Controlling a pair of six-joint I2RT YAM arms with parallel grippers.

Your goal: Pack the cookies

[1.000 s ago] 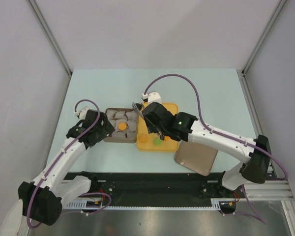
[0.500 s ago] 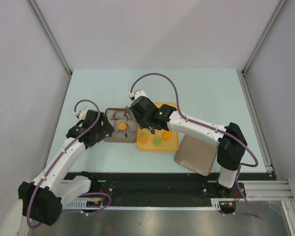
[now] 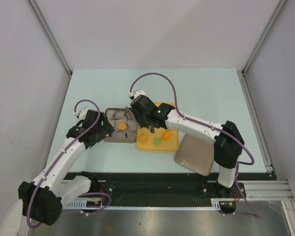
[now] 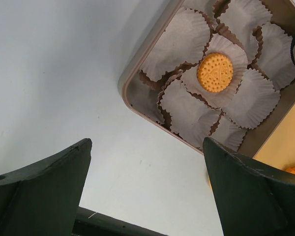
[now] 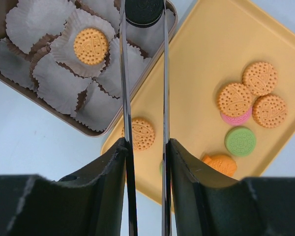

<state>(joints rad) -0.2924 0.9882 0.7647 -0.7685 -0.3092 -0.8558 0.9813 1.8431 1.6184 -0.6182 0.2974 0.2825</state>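
black cookie [image 5: 143,10] clamped between the right gripper [image 5: 143,20] blades, over the tin [image 5: 96,129] at its 2 o'clock corner; only the wrist views show it, in the top view the wrist covers it. One orange cookie [image 5: 90,46] sits in a paper cup [image 5: 64,49], 8 o'clock of the black one. Other cookies [image 5: 234,99] on the yellow tray [image 5: 206,54], 3 o'clock of the tin: orange, pink, green. Left gripper [image 4: 145,147] spread wide, nothing in it, at the tin's 9 o'clock. Only the top view shows the lid [image 3: 195,156], 4 o'clock of the tray

The pale green table [image 3: 201,93] carries a brown tin [image 3: 120,141] and a yellow tray [image 3: 174,145] side by side, plus a brown lid [image 3: 196,157].
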